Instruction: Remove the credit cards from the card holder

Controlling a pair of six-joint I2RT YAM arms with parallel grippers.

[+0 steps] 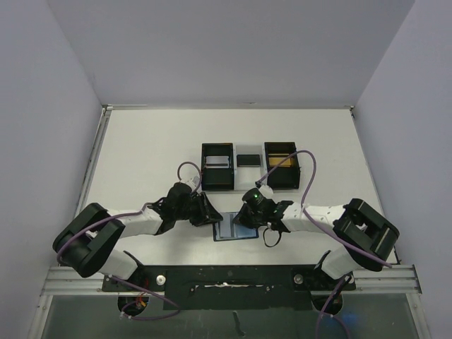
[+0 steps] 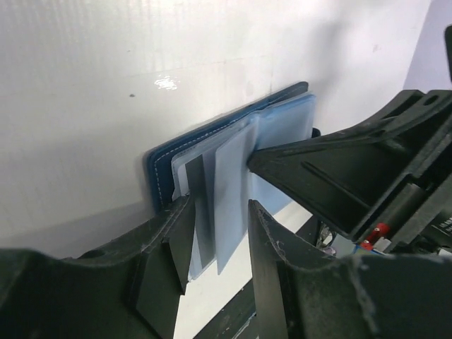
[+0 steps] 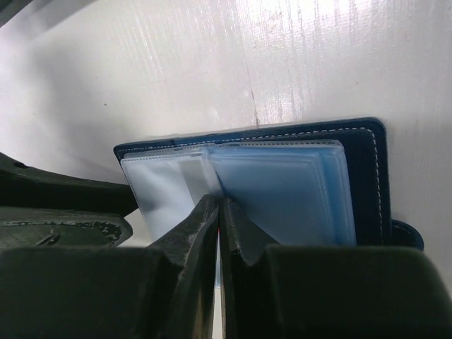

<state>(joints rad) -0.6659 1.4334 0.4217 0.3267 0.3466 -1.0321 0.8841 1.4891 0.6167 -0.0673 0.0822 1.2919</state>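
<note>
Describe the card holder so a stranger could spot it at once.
On the white table, find the two black boxes at the far middle. In front of them lies the card holder, spread open: flat, dark blue, with pale stitching and clear sleeves, unlike the deep black boxes.

Top external camera: fixed high behind the arms, facing down over the whole table (image 1: 141,141). Wrist cameras: close range, facing the open card holder (image 2: 161,169) from opposite sides. All three views share it.
</note>
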